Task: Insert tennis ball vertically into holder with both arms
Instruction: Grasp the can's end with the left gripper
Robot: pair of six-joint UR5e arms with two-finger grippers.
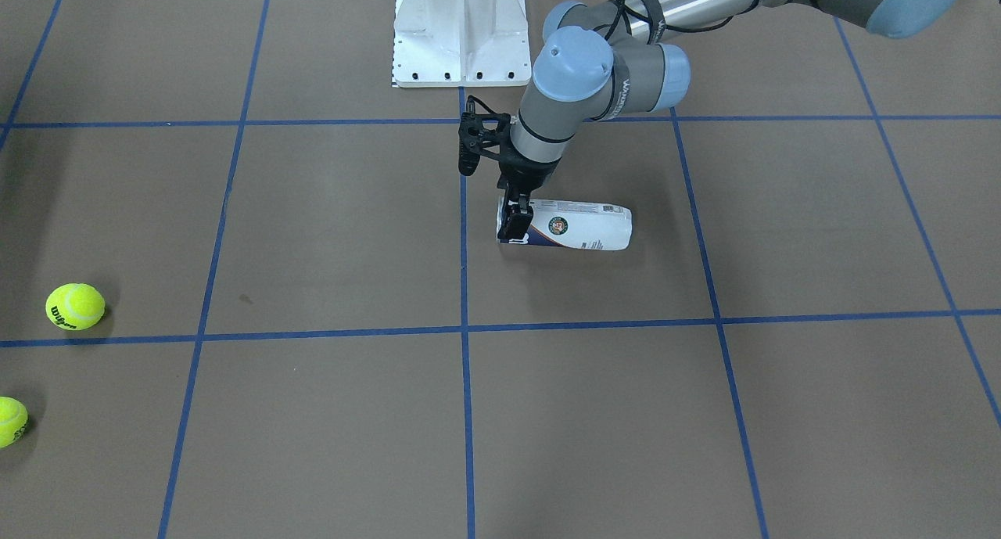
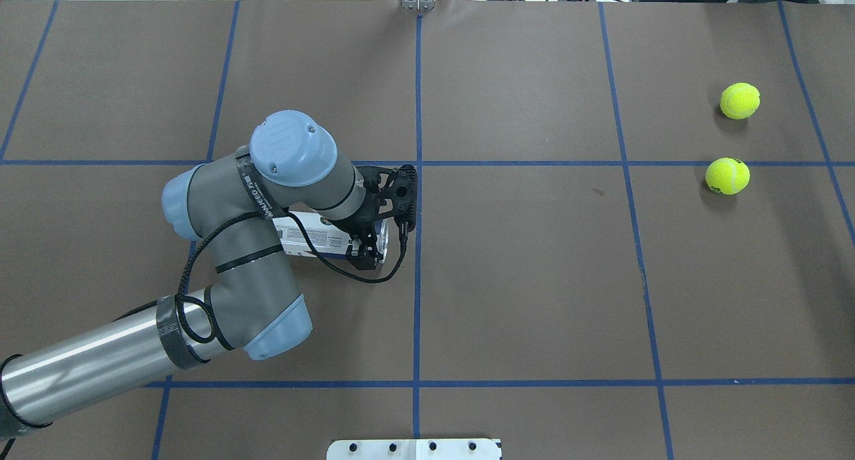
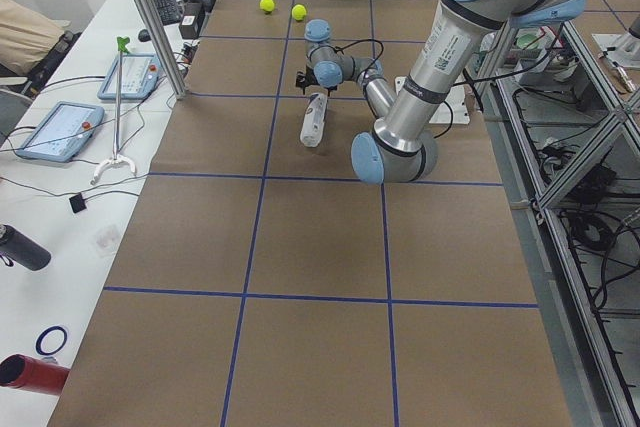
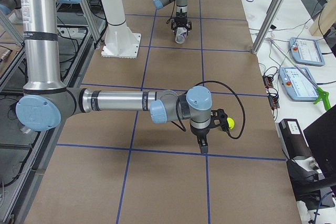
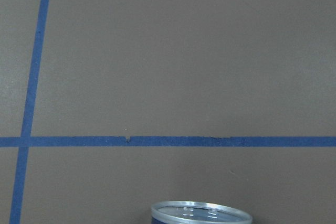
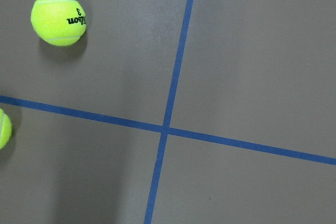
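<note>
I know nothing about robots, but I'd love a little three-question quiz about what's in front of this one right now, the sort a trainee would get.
1. True or false: the holder is standing upright.
2. Pick one: the left hand is A) over the holder's middle, B) at one end of the holder, C) far away from the holder.
3. Fill in the blank: the two tennis balls lie on the robot's ___ side.

Key: 1 false, it lies on its side; 2 B; 3 right.
</note>
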